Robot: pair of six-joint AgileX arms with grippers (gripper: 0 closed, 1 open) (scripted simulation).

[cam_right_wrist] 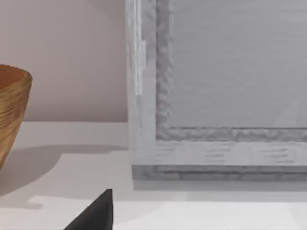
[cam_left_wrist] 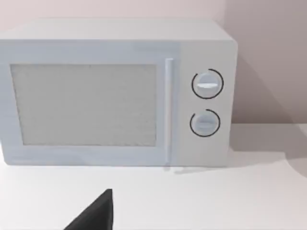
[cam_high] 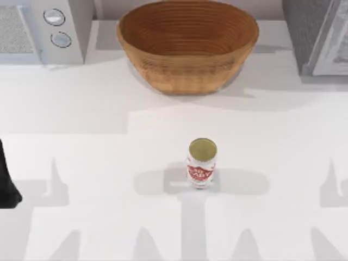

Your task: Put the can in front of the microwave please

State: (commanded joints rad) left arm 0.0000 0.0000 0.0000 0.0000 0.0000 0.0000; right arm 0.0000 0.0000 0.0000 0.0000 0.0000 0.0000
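1. The can (cam_high: 202,162) stands upright on the white worktop (cam_high: 98,163), near its middle, touching nothing.
2. The microwave (cam_high: 43,32) sits at eleven o'clock from the can, well apart.
3. A basket (cam_high: 187,43) stands at twelve o'clock.
4. A darker box (cam_high: 318,35) sits at one o'clock.
5. The left arm (cam_high: 6,182) rests at the left edge; I cannot tell either pincer's state.

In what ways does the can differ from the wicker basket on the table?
The can is much smaller than the wicker basket. The can is white with a red label and closed by a dull gold top; the basket is brown and open. The can stands mid-table; the basket sits at the back. Both stand upright.
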